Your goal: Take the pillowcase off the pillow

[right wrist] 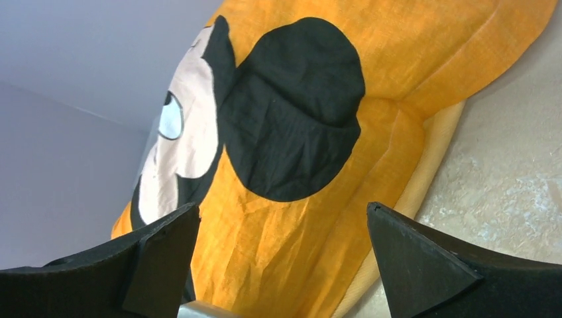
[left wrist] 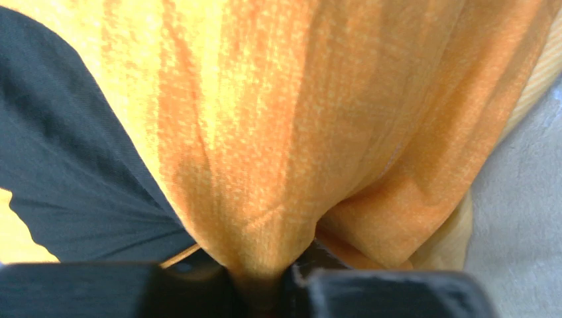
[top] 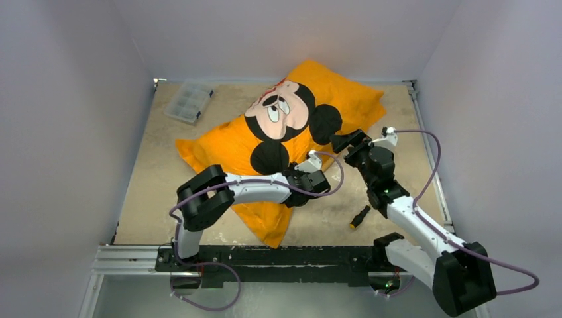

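A bright orange-yellow cloth pillowcase (top: 228, 142) printed with a black-eared cartoon mouse face lies slantwise across the tan table (top: 152, 192), face up, its far corner near the back wall. The pillow is hidden inside it; a pale cream strip (right wrist: 427, 179) under the orange edge may be the pillow, though this cannot be settled from the wrist views. The left gripper (left wrist: 262, 295) sits at the cover's near right edge, its dark fingers pinched tight on a bunched fold of orange cloth; their tips are cut off at the bottom of the left wrist view. The right gripper (right wrist: 283, 209) has its fingers spread wide, holding nothing, just beside the mouse's black ear. A small black-and-yellow screwdriver (top: 360, 216) lies on the table near the right arm; a clear plastic compartment box (top: 189, 101) sits at the far left, its contents too small to tell.
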Controlling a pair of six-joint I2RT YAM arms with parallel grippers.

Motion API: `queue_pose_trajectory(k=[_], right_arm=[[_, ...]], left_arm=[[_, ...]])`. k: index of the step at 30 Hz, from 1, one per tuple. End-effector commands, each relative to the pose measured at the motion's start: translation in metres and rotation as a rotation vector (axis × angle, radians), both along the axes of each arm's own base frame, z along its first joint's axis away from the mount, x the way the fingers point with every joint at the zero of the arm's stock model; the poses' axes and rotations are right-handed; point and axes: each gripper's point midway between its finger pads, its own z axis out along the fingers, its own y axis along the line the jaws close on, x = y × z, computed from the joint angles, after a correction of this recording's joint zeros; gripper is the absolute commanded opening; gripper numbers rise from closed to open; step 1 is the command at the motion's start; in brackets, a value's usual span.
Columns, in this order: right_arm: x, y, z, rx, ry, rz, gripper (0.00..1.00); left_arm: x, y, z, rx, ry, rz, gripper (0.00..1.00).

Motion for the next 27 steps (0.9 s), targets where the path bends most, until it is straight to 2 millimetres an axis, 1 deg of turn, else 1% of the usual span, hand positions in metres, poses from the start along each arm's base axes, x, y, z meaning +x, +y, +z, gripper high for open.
queue_pose_trajectory(k=[1,3,8,12,15,18,20,23,25,27], right_arm=[[-0.011,0.007,0.036,0.054,-0.141,0.061,0.99],[-0.02,0.009,0.041,0.055,-0.175,0.092,0.99],[-0.046,0.011,0.064,0.056,-0.294,0.158,0.99],[-0.063,0.007,0.092,0.07,-0.388,0.171,0.99],[-0.076,0.001,0.113,0.082,-0.455,0.162,0.99],[-0.087,-0.004,0.135,0.087,-0.519,0.153,0.99],[-0.097,-0.007,0.152,0.08,-0.57,0.158,0.99],[-0.114,-0.011,0.183,0.063,-0.669,0.165,0.99],[-0.126,-0.011,0.202,0.037,-0.738,0.184,0.99],[-0.127,-0.01,0.211,0.017,-0.752,0.193,0.99]], left_arm=[[0.009,-0.023,0.029,-0.149,0.022,-0.028,0.0],[0.009,-0.039,0.059,-0.254,0.03,-0.08,0.0],[0.011,-0.079,0.152,-0.513,0.022,-0.204,0.0],[0.012,-0.108,0.225,-0.697,0.018,-0.318,0.0],[0.015,-0.125,0.271,-0.843,0.032,-0.393,0.0],[0.024,-0.134,0.311,-1.021,0.052,-0.439,0.0],[0.031,-0.132,0.335,-1.18,0.085,-0.466,0.0],[0.044,-0.107,0.354,-1.444,0.148,-0.473,0.0],[0.061,-0.077,0.358,-1.572,0.16,-0.421,0.0],[0.079,-0.042,0.355,-1.652,0.134,-0.341,0.0]])
